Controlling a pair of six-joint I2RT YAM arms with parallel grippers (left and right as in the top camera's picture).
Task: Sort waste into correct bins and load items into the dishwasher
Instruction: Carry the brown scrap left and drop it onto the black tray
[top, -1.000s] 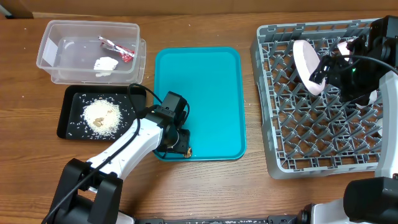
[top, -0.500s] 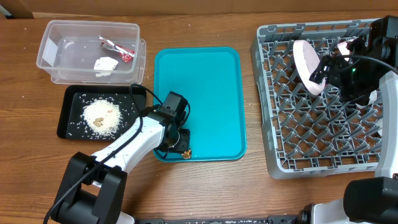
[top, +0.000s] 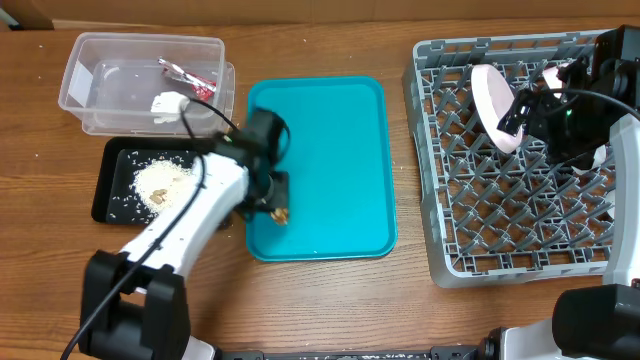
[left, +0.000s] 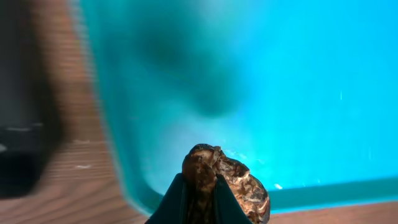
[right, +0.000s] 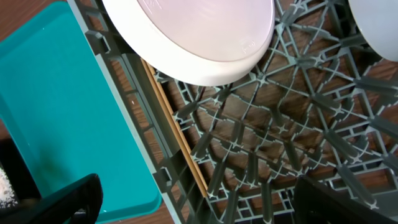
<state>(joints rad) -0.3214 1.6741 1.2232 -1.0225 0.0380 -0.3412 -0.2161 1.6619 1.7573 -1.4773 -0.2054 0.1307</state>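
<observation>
- Since a second ago our left pincer (left: 199, 202) has closed and swung from the lower-left corner of the teal tray (top: 340, 130) up along its left edge
- We see it pinching the brown scrap (left: 225, 180) just above that tray, left of centre
- Our right pincer (right: 196, 199) hangs spread over the rack (top: 470, 250), beside the plate (top: 490, 105), at the upper right
</observation>
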